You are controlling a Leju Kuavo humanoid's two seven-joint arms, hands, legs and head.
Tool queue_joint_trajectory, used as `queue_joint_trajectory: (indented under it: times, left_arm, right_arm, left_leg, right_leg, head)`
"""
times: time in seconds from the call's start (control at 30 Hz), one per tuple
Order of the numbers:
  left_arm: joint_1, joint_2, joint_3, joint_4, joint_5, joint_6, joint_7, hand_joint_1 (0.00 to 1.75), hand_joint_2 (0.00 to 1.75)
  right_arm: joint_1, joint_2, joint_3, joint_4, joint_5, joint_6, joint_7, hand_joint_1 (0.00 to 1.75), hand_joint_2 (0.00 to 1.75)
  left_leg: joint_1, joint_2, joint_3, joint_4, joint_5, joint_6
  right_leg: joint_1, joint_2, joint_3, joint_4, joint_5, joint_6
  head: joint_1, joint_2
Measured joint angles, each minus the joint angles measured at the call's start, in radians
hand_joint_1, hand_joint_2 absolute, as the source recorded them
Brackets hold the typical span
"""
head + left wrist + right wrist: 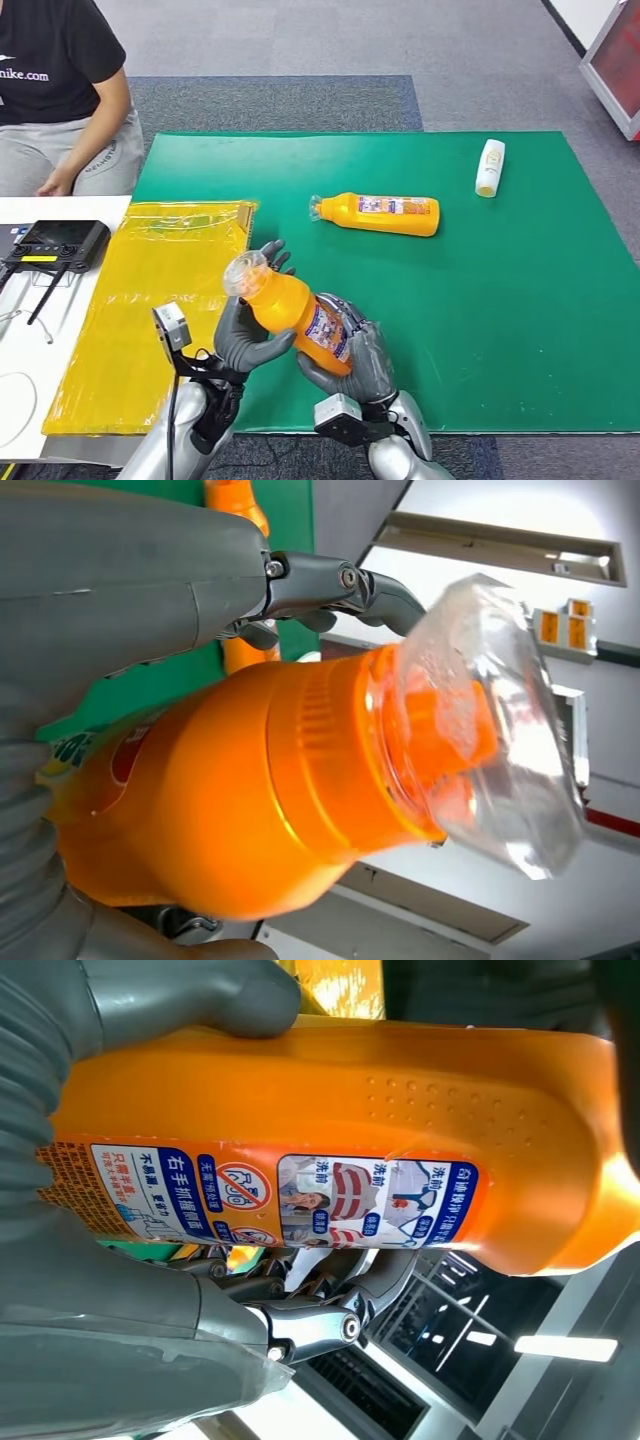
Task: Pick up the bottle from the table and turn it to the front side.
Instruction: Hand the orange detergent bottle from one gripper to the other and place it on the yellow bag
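An orange bottle (290, 310) with a clear cap is lifted off the green mat (483, 320), tilted with its cap up and to the left. My left hand (249, 325) grips its neck end and my right hand (362, 360) holds its lower body. In the left wrist view the orange bottle (249, 790) and its clear cap (498, 730) loom close, under my left hand (136, 590). The right wrist view has the bottle's label (287, 1200) with blue and white pictures facing the camera, my right hand (113, 1290) wrapped around it.
A second orange bottle (381, 213) lies on its side mid-mat. A white bottle (490, 167) lies at the far right. A yellow plastic bag (151, 300) covers the table's left part, with a black controller (56, 243) to the left of it. A person (60, 90) sits at the far left.
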Motion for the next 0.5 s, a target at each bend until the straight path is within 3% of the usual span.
queue_joint_trajectory:
  times: [0.2,0.27,0.4,0.5]
  left_arm:
    - [-0.016,0.0,0.0,0.022,0.007,-0.006,0.015,0.0,1.75]
    - [-0.021,-0.001,0.0,0.03,0.008,-0.006,0.016,0.09,1.75]
    - [-0.031,-0.002,-0.001,0.04,0.008,-0.006,0.017,1.75,1.75]
    - [-0.039,-0.003,-0.008,0.046,0.005,-0.013,0.018,1.75,1.75]
  right_arm:
    - [-0.002,0.0,0.011,-0.003,-0.007,0.001,0.0,1.75,1.75]
    - [-0.003,0.0,0.012,-0.003,-0.008,0.001,0.0,1.75,1.75]
    - [-0.005,0.0,0.015,-0.006,-0.011,0.0,0.0,1.75,1.75]
    - [-0.008,0.0,0.016,-0.01,-0.015,-0.002,0.001,1.75,1.75]
  left_leg:
    - [0.0,0.0,0.0,0.0,0.0,0.0]
    - [0.0,0.0,0.0,0.0,0.0,0.0]
    - [0.0,0.0,0.0,0.0,0.0,0.0]
    - [0.0,0.0,0.0,0.0,0.0,0.0]
  right_leg:
    - [0.0,0.0,0.0,0.0,0.0,0.0]
    - [0.0,0.0,0.0,0.0,0.0,0.0]
    - [0.0,0.0,0.0,0.0,0.0,0.0]
    - [0.0,0.0,0.0,0.0,0.0,0.0]
  head:
    - [0.0,0.0]
    - [0.0,0.0]
    - [0.0,0.0]
    - [0.0,0.0]
